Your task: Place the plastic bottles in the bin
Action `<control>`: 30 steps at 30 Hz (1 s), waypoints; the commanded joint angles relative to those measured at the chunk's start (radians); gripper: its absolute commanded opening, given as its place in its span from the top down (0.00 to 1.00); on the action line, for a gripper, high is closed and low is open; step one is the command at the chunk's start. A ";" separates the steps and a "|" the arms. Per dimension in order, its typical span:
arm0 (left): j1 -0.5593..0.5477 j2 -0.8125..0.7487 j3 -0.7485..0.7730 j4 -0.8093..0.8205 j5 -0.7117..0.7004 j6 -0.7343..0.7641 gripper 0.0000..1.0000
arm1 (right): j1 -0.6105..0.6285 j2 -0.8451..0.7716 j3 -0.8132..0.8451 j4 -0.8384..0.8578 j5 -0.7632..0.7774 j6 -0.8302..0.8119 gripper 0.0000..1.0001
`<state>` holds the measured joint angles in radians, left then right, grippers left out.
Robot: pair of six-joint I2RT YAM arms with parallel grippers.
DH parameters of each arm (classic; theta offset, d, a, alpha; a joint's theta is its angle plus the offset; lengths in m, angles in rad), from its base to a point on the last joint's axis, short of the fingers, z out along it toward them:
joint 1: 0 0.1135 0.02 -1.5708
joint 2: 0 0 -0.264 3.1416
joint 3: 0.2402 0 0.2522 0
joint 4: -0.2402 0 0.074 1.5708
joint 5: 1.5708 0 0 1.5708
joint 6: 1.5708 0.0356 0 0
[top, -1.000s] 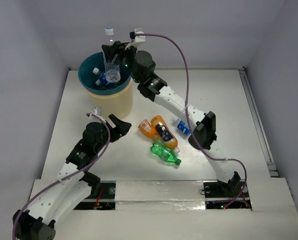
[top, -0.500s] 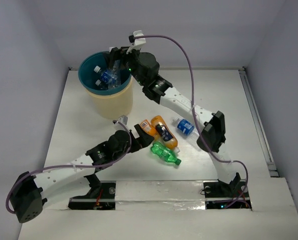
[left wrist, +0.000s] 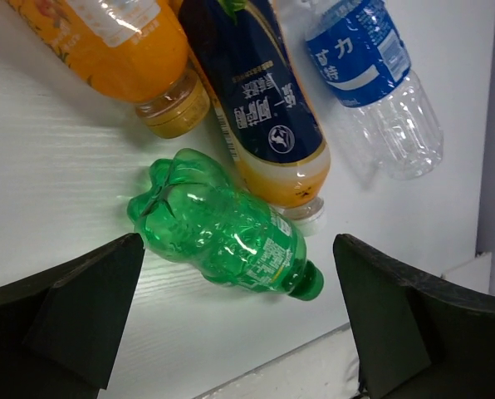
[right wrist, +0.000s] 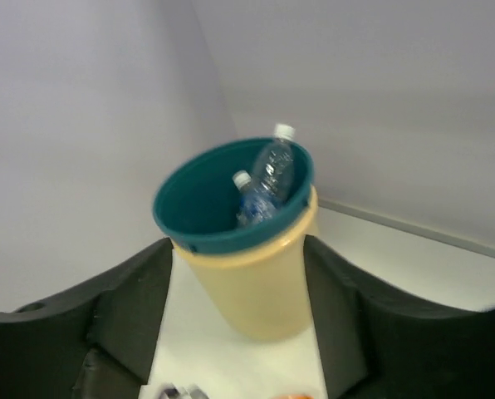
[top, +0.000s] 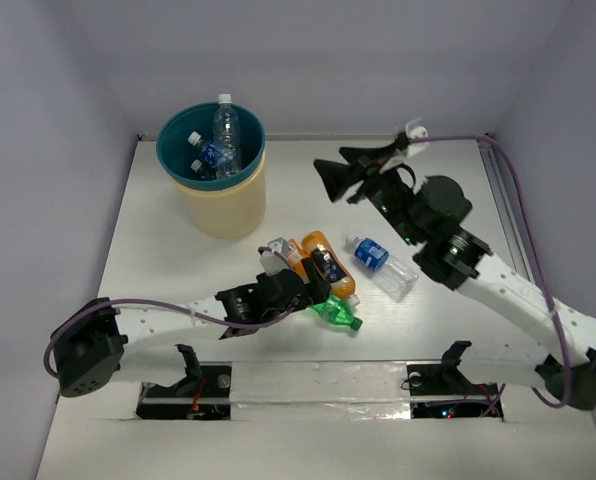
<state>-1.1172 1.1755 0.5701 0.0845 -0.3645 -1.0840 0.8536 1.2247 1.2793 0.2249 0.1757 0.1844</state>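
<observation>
The cream bin (top: 220,205) with a teal rim stands at the back left and holds several clear bottles (top: 224,130); it also shows in the right wrist view (right wrist: 256,283). On the table lie an orange bottle (top: 294,256), a dark-labelled orange bottle (top: 328,262), a green bottle (top: 336,310) and a clear blue-labelled bottle (top: 378,260). My left gripper (top: 313,297) is open, low over the green bottle (left wrist: 222,233), one finger on either side of it. My right gripper (top: 340,175) is open and empty in the air, to the right of the bin.
The table's near edge (top: 318,380) runs just below the green bottle. The two orange bottles lie together right behind it, and the clear blue-labelled one lies apart to the right. Grey walls close the table on three sides. A purple cable (top: 498,150) trails from the right arm.
My right gripper let go of the clear bottle, which now stands in the bin, and swung away to the right. My left arm reached out low to the green bottle.
</observation>
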 commanded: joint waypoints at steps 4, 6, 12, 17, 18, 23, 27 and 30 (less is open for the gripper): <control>-0.075 0.064 0.065 -0.118 -0.151 -0.117 0.01 | -0.001 -0.243 -0.294 -0.209 0.021 0.050 0.15; -0.090 0.093 0.080 -0.166 -0.159 -0.146 0.01 | -0.001 -0.316 -0.343 -0.267 0.013 0.075 0.14; -0.121 0.174 0.119 -0.186 -0.157 -0.252 0.01 | -0.001 -0.453 -0.494 -0.315 -0.054 0.115 0.12; -0.121 0.222 0.142 -0.190 -0.197 -0.312 0.01 | -0.001 -0.484 -0.592 -0.302 -0.139 0.164 0.09; -0.121 0.245 0.155 -0.195 -0.200 -0.323 0.01 | -0.001 -0.485 -0.618 -0.289 -0.151 0.171 0.09; -0.121 0.314 0.177 -0.213 -0.218 -0.366 0.01 | -0.001 -0.470 -0.656 -0.268 -0.200 0.207 0.06; -0.121 0.337 0.163 -0.219 -0.254 -0.442 0.06 | -0.001 -0.459 -0.663 -0.274 -0.212 0.220 0.05; -0.121 0.345 0.151 -0.245 -0.280 -0.481 0.20 | -0.001 -0.458 -0.675 -0.272 -0.191 0.254 0.05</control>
<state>-1.2343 1.5063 0.7246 -0.0612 -0.5644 -1.4784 0.8520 0.7681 0.6079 -0.0895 -0.0078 0.3981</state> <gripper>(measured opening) 0.817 0.945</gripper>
